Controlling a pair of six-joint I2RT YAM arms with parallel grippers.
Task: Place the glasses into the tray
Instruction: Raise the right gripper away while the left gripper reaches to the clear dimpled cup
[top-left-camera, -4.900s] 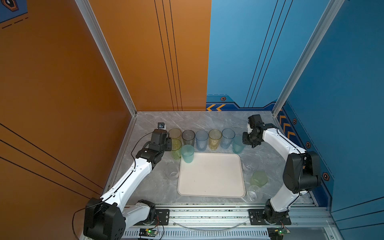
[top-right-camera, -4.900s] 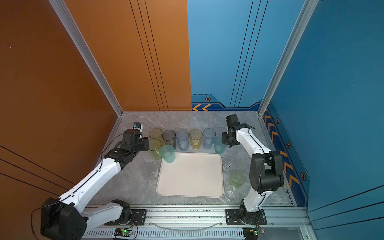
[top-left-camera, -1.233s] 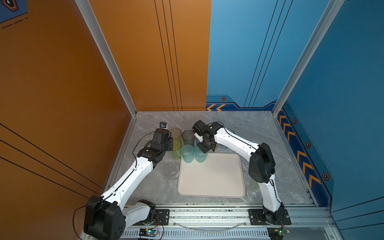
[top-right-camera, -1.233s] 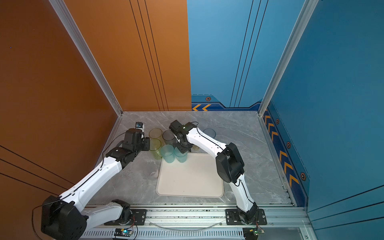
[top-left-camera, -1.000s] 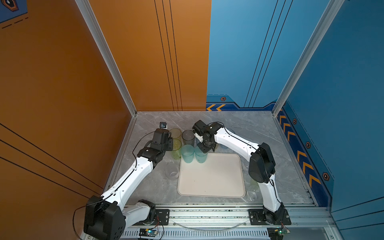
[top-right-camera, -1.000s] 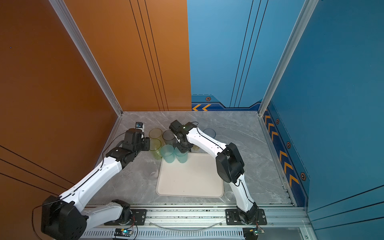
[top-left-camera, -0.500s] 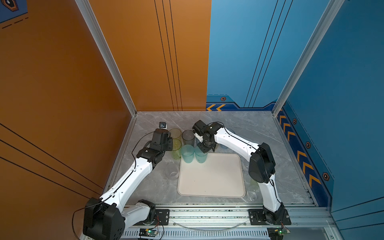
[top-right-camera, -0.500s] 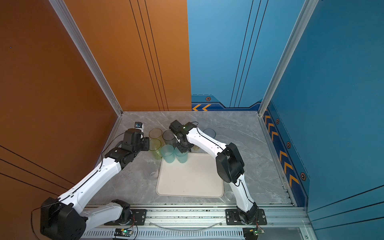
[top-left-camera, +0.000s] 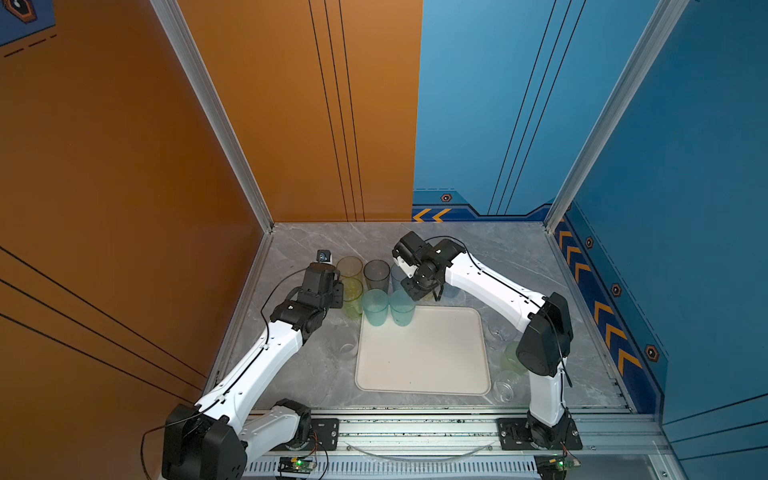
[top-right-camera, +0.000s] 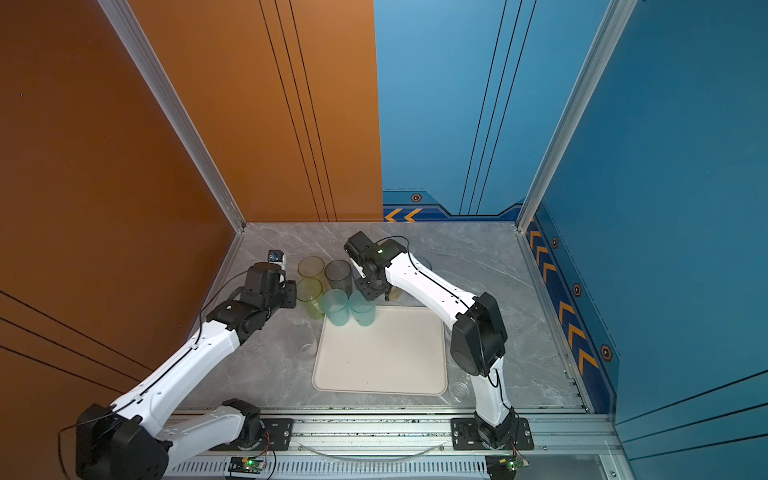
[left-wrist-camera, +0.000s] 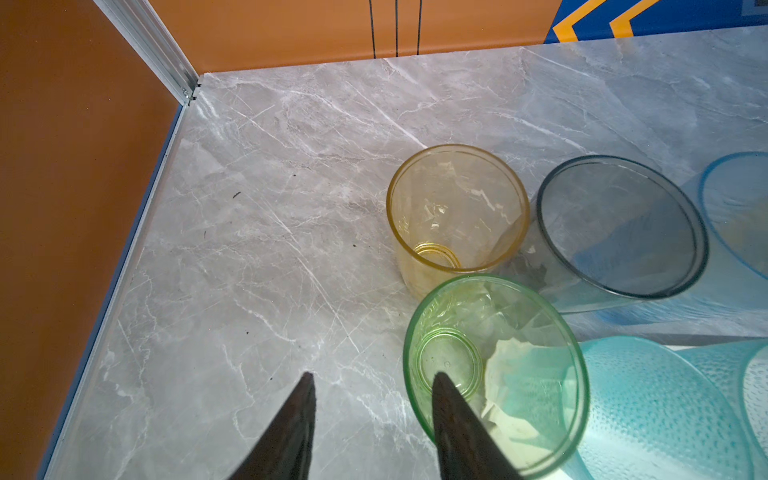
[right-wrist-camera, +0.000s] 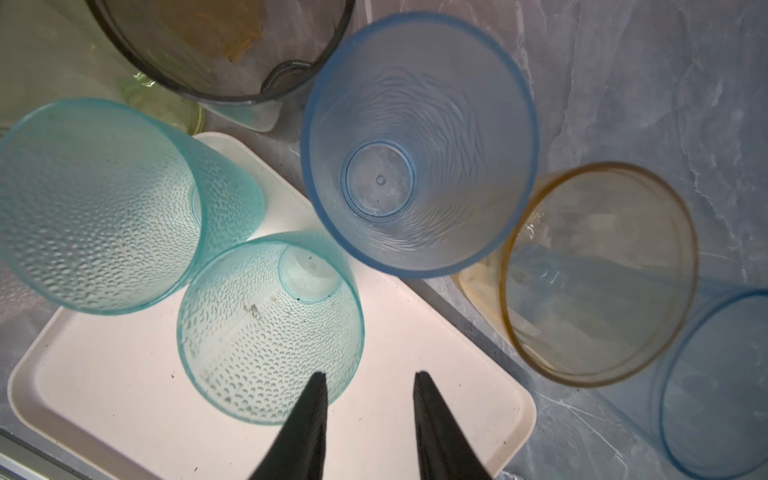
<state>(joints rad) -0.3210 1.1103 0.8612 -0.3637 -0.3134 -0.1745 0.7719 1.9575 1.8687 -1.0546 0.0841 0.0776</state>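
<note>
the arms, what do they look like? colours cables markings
Both the left arm and the right arm have white link shells with black joint housings. A thin black cable loops along each. The left gripper and right gripper end in dark tapering fingers. A green light shows near the right wrist.

Left arm (top-left-camera: 266, 353) and right arm (top-left-camera: 490, 291): glossy white link shells, black joint housings. Thin black cable (top-left-camera: 276, 288) loops behind left gripper (left-wrist-camera: 374, 376). Fingers (left-wrist-camera: 291, 432) black, tapered.

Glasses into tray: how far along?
Done: two frosted teal tumblers stand on the cream rectangular tray. In hand: nothing gripped; open left gripper straddles the translucent green tumbler rim, right gripper open. Left: yellow tumbler, smoke-grey tumbler, blue tumbler behind the tray, more beside it.
</note>
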